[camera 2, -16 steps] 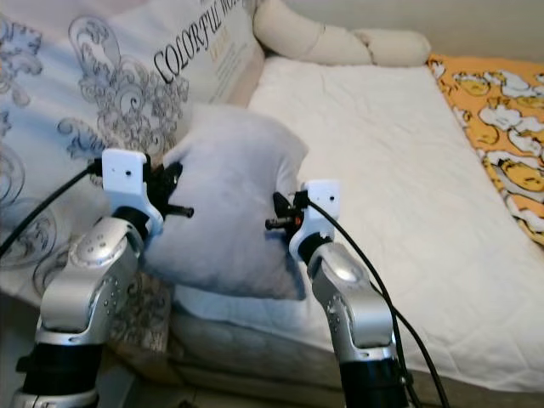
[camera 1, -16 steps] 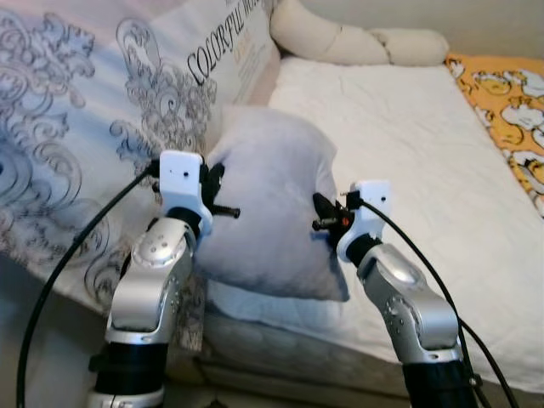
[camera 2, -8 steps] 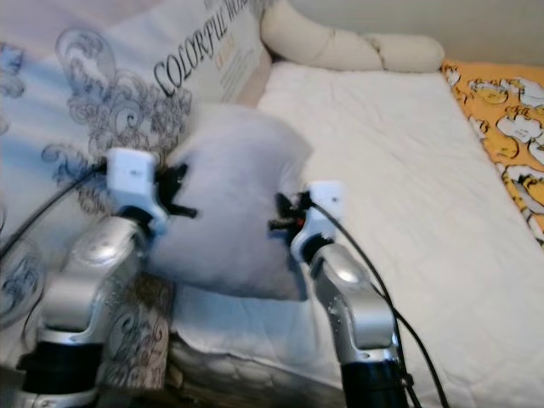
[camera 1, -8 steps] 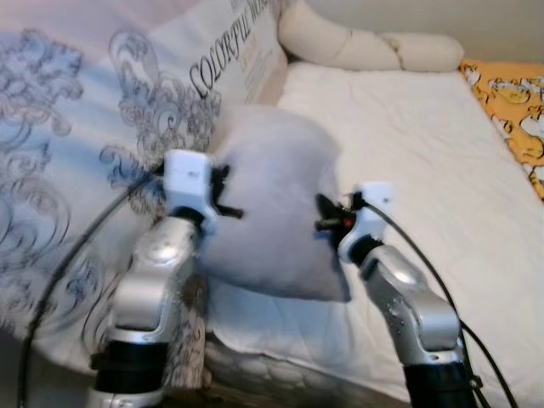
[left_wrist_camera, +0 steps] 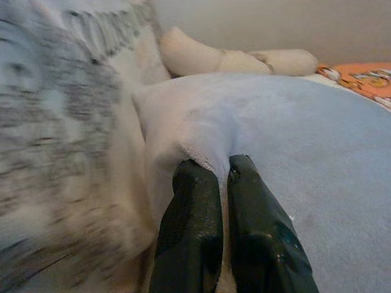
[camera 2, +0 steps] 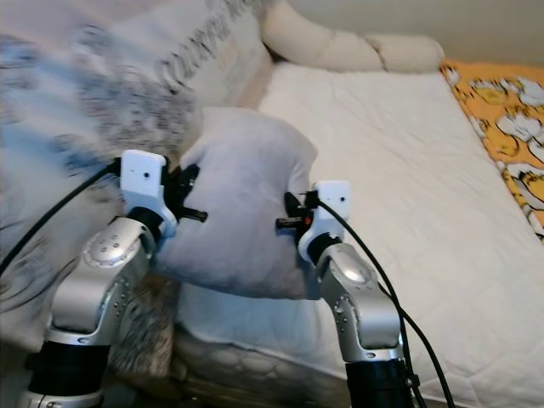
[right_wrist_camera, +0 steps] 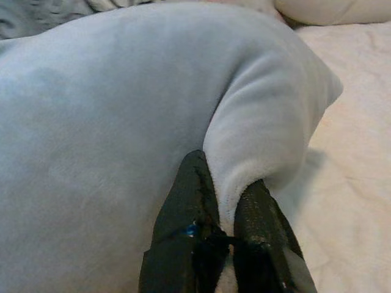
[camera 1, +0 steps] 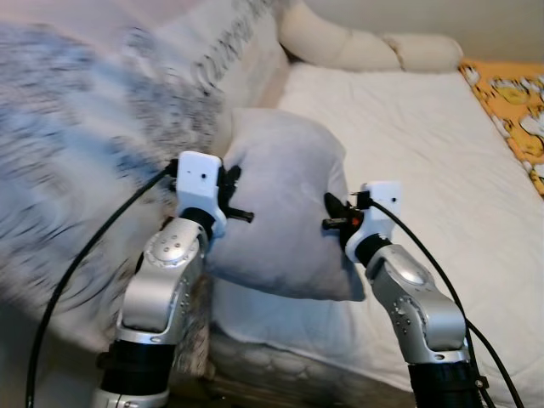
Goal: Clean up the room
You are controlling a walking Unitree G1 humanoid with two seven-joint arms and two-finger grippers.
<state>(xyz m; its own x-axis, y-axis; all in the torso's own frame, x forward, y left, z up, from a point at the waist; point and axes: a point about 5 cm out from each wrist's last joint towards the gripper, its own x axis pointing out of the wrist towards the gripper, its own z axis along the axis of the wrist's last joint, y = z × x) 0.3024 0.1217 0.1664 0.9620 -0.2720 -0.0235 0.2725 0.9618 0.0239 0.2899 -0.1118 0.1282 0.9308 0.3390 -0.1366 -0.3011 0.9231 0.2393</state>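
The grey pillow [camera 1: 285, 204] hangs between your two grippers, lifted over the near edge of the bed [camera 1: 408, 153]. Your left gripper [left_wrist_camera: 223, 168] is clenched on a fold of the pillow's plush at its left edge; in the left wrist view you see the two black fingers [left_wrist_camera: 192, 226] side by side with a ridge of fabric pinched between their tips. Your right gripper [right_wrist_camera: 229, 183] is likewise clamped on the pillow's right edge, where the right wrist view shows a thick roll of cloth squeezed between its fingers [right_wrist_camera: 189, 201]. In the head views you see both silver arms raised at about the same height, the white wrist housings on either side of the pillow, with black cables trailing down from each.

Outward from there, the pillow's lower corner droops toward the white mattress cover. To your left lies a large patterned duvet [camera 1: 93, 144], grey scrollwork on a pale ground, blurred in these views, touching or just behind the pillow's left side. At the far end of the bed a long cream bolster [camera 1: 357, 47] lies along the wall. On the right edge of the bed you see an orange blanket [camera 1: 514, 102] with white cartoon figures, well apart from the pillow.
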